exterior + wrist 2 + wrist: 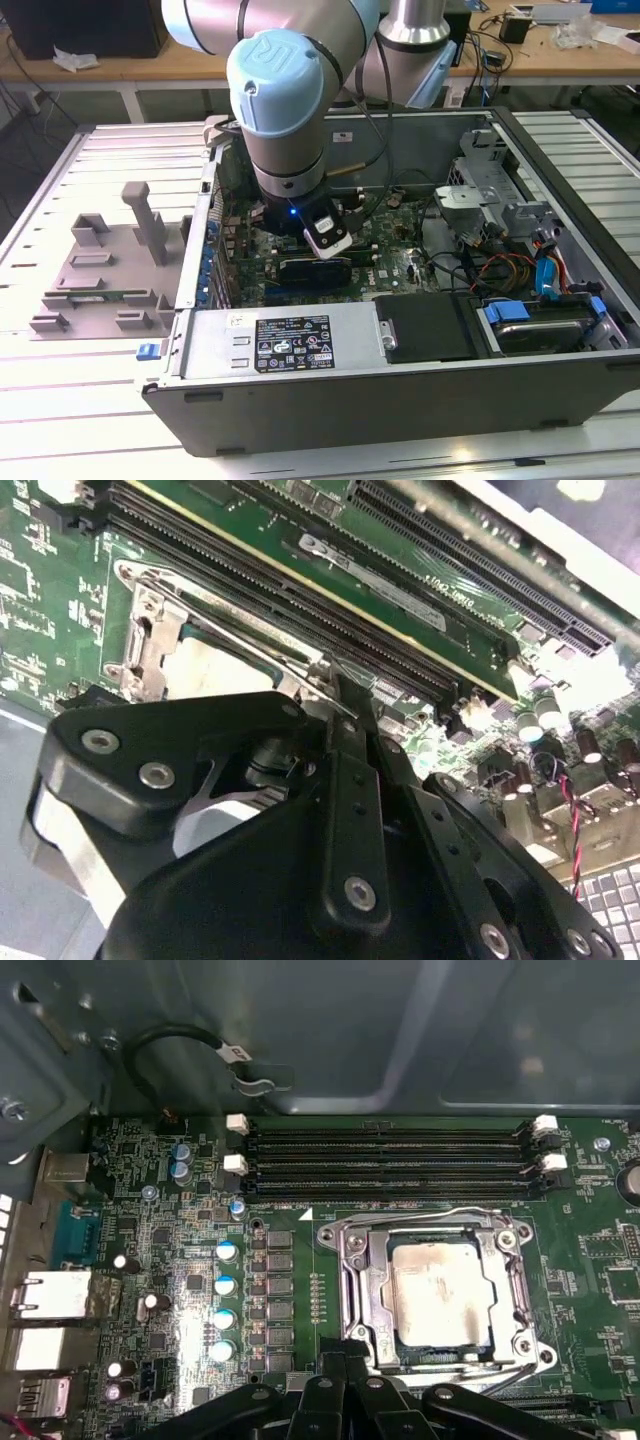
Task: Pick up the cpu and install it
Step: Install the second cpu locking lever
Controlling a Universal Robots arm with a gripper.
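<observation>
We see a ridged metal tabletop (60, 190) carrying an open computer case (400, 400), lying on its side with the interior facing up. Behind it stand wooden benches (150, 68) with loose clutter and cables. The robot arm (285, 100) reaches down into the case from above, its pale blue joint cap towards us. On the exterior view's left of the case sits a grey plastic fixture (100, 270) with upright posts and slots.

Inside the case, the power supply (290, 345) lies along the near wall, a black panel (425, 328) is just beside it, and a drive with blue clips (535, 325) sits at the exterior view's right, with coloured cables (500, 270) bundled near a metal drive cage (490, 190).

The green motherboard (130, 1220) covers the floor of the case. Long black memory slots (390, 1165) run beside the socket frame (435, 1295), and a row of capacitors (226, 1300) stands on its other side.

The cpu (440, 1295) lies flat in the socket frame, its silver top showing, with the metal frame around it.

The hand (350, 1360) hangs close over the frame's edge, just beside the cpu. Its black linkages crowd both wrist views; the fingers are shut, and we see nothing held.
</observation>
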